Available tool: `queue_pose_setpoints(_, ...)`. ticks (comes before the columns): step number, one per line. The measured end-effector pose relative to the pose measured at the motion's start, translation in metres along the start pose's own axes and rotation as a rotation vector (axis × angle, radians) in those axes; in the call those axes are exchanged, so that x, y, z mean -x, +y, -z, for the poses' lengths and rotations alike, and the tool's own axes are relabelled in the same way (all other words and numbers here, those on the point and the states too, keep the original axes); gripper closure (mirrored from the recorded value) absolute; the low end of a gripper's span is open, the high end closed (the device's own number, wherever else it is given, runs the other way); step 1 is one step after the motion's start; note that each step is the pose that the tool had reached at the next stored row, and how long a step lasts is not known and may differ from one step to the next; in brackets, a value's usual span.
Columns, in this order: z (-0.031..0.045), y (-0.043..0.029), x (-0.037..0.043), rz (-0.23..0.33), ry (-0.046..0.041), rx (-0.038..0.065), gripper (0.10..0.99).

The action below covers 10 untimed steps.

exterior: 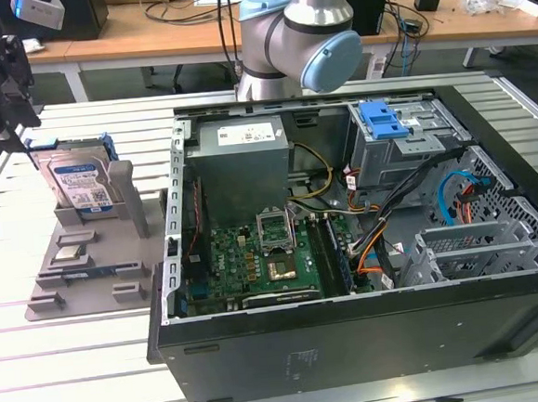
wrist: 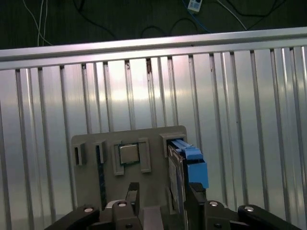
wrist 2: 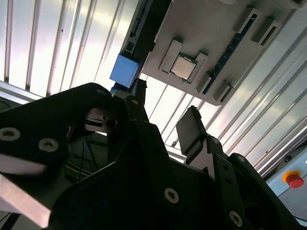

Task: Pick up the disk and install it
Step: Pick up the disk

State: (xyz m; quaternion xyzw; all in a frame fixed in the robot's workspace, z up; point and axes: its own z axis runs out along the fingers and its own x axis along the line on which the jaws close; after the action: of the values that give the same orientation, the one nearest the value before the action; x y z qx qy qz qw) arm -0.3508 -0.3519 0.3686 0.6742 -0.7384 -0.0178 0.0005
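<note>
Blue-framed disk (exterior: 79,184) upright, spread claw (wrist: 163,194) nearby

The arm (exterior: 304,31), at the upper middle of the exterior view, is a silver-grey tube with rounded joints capped in pale blue. The gripper (wrist: 163,195) is matt black and angular in both wrist views, its plates studded with round silver screws (wrist 2: 171,194) and its fingers (wrist 2: 192,127) flat, blunt bars.
</note>
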Motion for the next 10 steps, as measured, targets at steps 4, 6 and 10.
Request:
queue_pose_setpoints(4,0.0,0.0,0.0004,0.0,0.0,0.0,0.486)
queue_pose_setpoints(6,-0.0002,0.0004,0.0055,0.0,0.0,0.0,0.486)
queue_pose_setpoints(10,-0.0011,0.0015,0.0207,0.003,0.0,0.0,0.486)
